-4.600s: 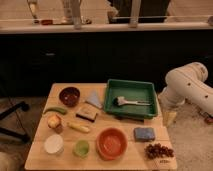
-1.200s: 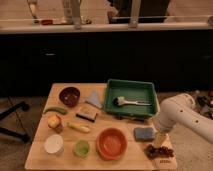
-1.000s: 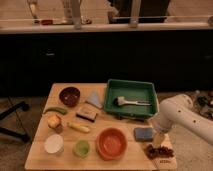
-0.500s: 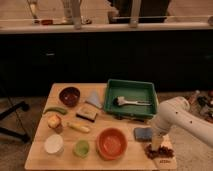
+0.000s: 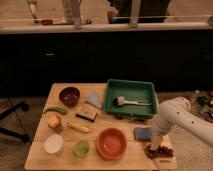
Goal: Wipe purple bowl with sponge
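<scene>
The hand (image 5: 155,141), whose state could not be told, was seen just beside the small blue rectangular sponge (image 5: 143,133), well apart from the round dark-purple bowl (image 5: 69,95).

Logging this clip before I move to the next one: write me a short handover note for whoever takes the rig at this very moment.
Gripper: low at the front right of the wooden table, right beside the sponge and just above the grapes.
Sponge: flat on the table, in front of the green tray.
Purple bowl: upright at the back left, far from the gripper.
Done: gripper is at the sponge; sponge not yet lifted.
Left: grasp the sponge, carry it to the purple bowl, wipe.
</scene>
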### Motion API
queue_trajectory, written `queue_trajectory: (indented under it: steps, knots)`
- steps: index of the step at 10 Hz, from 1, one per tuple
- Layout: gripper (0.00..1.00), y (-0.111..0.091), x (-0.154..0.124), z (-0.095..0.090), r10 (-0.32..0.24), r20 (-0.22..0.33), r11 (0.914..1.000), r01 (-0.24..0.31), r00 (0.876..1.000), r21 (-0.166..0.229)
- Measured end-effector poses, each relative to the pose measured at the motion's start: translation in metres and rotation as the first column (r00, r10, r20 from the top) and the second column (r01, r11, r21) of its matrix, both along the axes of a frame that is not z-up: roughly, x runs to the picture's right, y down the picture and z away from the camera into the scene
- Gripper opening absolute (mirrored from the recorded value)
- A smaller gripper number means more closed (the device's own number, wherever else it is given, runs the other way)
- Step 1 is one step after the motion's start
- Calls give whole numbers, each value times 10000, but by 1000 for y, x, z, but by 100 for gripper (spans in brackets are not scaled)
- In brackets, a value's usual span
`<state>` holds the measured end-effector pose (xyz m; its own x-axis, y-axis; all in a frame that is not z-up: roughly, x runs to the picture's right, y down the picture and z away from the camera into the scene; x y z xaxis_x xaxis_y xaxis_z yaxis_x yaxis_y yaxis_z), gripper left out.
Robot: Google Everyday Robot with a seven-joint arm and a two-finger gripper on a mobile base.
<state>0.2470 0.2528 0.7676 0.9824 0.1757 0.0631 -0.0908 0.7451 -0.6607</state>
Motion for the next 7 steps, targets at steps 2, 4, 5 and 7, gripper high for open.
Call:
queue_trajectory:
  steps: [2, 4, 5, 7]
  knots:
    - [80, 1, -3, 1, 295, -76, 9996, -295, 9995, -46]
    - [80, 3, -7, 2, 452, -124, 9989, -453, 9989, -99]
    - [80, 4, -10, 4, 478, -170, 9988, -481, 9987, -128]
    - [80, 8, -17, 10, 472, -270, 9986, -478, 9985, -220]
